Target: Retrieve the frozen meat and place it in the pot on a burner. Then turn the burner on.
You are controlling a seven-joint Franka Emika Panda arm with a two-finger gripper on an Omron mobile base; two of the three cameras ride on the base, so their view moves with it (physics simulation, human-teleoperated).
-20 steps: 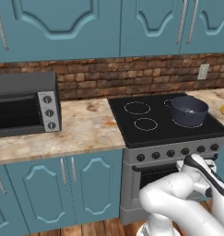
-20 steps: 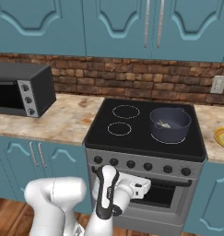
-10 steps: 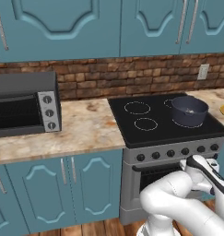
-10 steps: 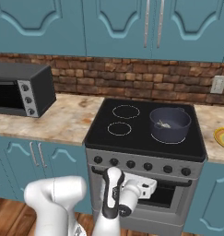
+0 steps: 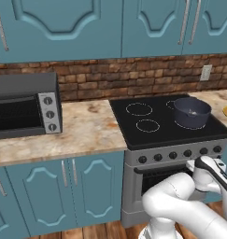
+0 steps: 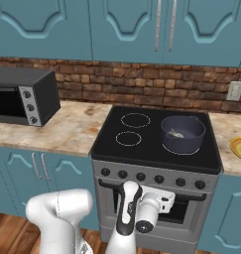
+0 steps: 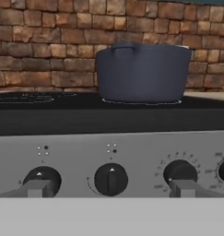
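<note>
So the arm is folded way down low in front of the stove [image 6: 156,163], elbow bulging out near the floor and the forearm coming back up so the hand sits at about oven-door height, pointed straight at the control panel. The gripper [image 7: 111,188] has its two fingertips [image 7: 36,188] spread wide apart, nothing between them, and the middle knob [image 7: 111,179] sits right in the gap, not touched as far as I can see. Each tip lines up roughly in front of a neighbouring knob.

The pot [image 6: 182,133] is on the front right burner of the black cooktop [image 5: 166,126], and there's a pale bit of something inside it, too small to tell what. Toaster oven [image 5: 24,105] sits off on the counter [image 5: 87,130] to the left.
</note>
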